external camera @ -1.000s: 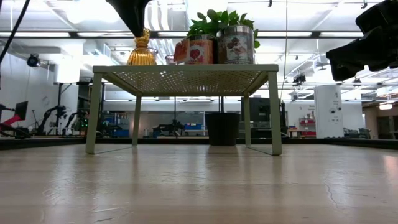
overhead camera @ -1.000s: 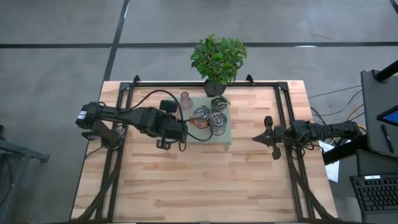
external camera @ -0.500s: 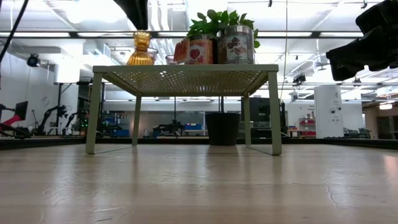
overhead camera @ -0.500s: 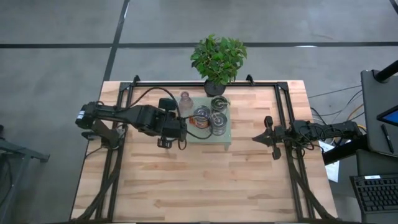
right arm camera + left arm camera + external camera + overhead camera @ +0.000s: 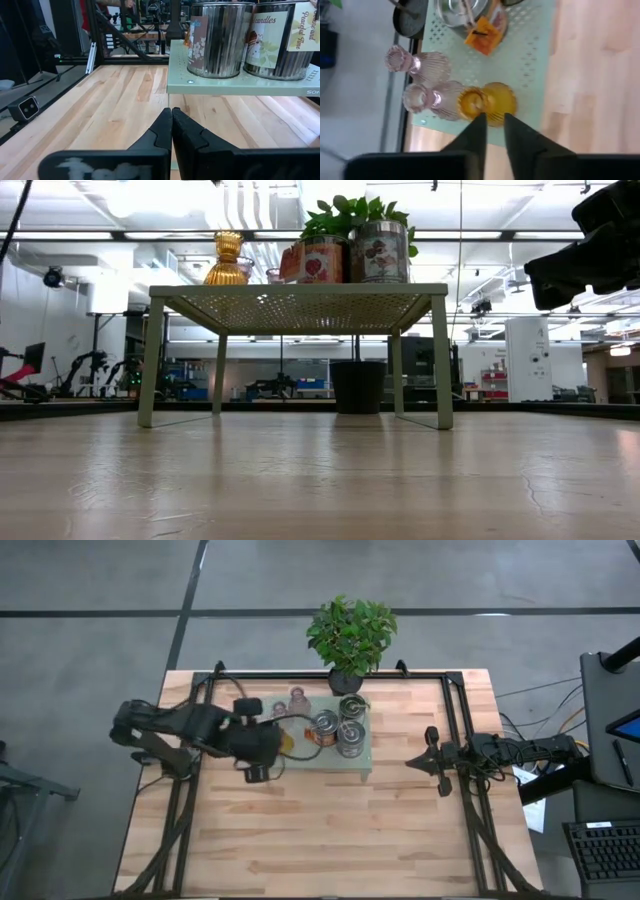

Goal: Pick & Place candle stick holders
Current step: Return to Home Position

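Left wrist view: left hand (image 5: 493, 118) narrowly parted, empty.

Amber ribbed holder (image 5: 487, 102), pale-green perforated stand (image 5: 530, 62)

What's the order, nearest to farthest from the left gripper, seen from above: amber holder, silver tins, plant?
1. Amber holder, just off the left gripper, at the stand's left end.
2. Silver tins, on the stand's right half.
3. Plant, just inside the table's far edge.
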`<state>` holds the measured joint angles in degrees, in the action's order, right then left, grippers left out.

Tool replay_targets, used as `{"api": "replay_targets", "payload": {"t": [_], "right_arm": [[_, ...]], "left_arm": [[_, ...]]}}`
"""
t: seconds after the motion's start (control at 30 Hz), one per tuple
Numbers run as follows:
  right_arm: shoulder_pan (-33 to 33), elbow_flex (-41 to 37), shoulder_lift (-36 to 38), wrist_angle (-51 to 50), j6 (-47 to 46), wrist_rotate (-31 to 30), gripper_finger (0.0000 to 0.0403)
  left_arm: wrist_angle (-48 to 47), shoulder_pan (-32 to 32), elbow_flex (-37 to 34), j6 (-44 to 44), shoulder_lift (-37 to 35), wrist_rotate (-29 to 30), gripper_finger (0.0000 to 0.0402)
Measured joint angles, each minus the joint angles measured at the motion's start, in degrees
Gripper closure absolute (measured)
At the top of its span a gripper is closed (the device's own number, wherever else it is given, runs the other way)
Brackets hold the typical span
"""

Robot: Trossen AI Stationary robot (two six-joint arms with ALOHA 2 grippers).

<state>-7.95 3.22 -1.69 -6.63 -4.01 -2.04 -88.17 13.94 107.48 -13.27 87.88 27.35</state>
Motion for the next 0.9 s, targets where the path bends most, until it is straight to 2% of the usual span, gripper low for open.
{"api": "replay_targets", "payload": {"t": [0.1, 0.23, 0.33, 0.4, 0.53, 0.63, 0.77, 0.9], "right_arm": [[-0.02, 0.0, 0.0, -0.02, 0.0, 0.02, 0.0394], [0.0, -0.01, 0.02, 0.0, 0.0, 0.01, 0.0394], [-0.02, 0.0, 0.04, -0.02, 0.0, 0.02, 0.0394], [0.0, 0.0, 0.04, -0.02, 0.0, 0.02, 0.0394], [-0.01, -0.01, 0.04, -0.01, 0.0, 0.01, 0.0394], [-0.02, -0.02, 0.04, -0.02, 0.0, 0.02, 0.0394], [-0.02, -0.01, 0.04, -0.01, -0.01, 0.02, 0.0394], [-0.02, 0.0, 0.03, -0.02, 0.0, 0.02, 0.0394]], "left_arm": [[0.16, 3.72, -0.77, -4.64, -3.15, -1.1, 0.0387], [8.3, 10.39, -7.28, -8.27, -9.43, -0.08, 0.0395], [22.5, 14.09, -17.69, -6.02, -15.5, 0.94, 0.04], [32.5, 15.37, -25.93, -4.24, -19.73, -0.64, 0.0399], [49.81, 16.45, -41.63, -4.73, -28.55, -7.55, 0.04], [63.09, 18.35, -54.27, -1.67, -34.94, -6.97, 0.0399], [72.75, 18.43, -67.99, 6.38, -42.97, -4.41, 0.0399], [81.83, 18.5, -77.7, 5.36, -50.88, -2.78, 0.0399]]}}
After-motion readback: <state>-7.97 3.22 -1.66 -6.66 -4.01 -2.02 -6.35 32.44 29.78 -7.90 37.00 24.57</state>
